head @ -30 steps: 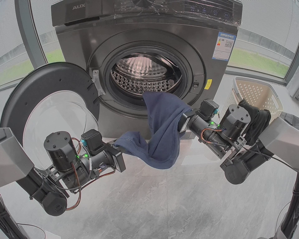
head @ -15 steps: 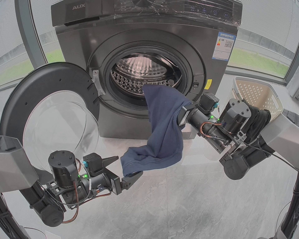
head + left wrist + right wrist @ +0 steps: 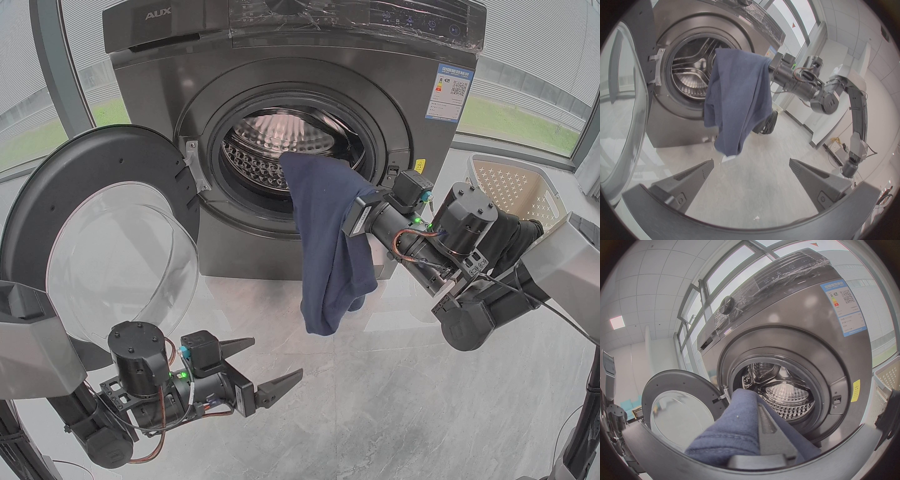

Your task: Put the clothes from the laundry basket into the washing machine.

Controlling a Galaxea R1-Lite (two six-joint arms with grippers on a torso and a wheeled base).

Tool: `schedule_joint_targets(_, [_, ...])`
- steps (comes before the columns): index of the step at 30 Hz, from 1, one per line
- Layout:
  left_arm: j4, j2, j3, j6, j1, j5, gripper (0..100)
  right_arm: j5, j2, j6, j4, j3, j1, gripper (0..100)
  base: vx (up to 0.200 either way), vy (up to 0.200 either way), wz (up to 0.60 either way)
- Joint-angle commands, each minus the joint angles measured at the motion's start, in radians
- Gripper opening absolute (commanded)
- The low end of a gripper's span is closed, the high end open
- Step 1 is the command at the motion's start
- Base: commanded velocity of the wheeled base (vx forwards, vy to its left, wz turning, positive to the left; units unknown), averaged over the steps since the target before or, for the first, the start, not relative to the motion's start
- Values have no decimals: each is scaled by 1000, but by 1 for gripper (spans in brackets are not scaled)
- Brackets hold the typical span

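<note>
Right end effector [image 3: 332, 200] grips navy garment [image 3: 328, 250], hanging limp, creased; possibly sweatshirt.

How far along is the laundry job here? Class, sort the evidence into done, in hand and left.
Done: the washing machine door stands open; the drum's visible part shows no clothes. In hand: the right gripper is shut on a navy garment hanging before the opening; the left gripper is open, low and empty. Left: getting that garment inside, then the dark clothing draped on the laundry basket.
</note>
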Motion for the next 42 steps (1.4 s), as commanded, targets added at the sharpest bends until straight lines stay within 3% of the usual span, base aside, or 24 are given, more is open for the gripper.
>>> schedule_joint_targets(1, [2,16,-91,-12,7,4,100,-3,1,-1,1,2,29,0,0,0,0])
schedule_joint_targets(21, [33,172,-433,-23,4,22,100,-37,18,-1,2,36,112,0,0,0,0])
schedule_joint_targets(34, [56,304,-594,-23,96,62,100,-57,-22,2,2,104,175,0,0,0,0])
schedule_joint_targets(42, [71,338,-640,-23,107,81,100,-63,-38,8,1,131,182,0,0,0,0])
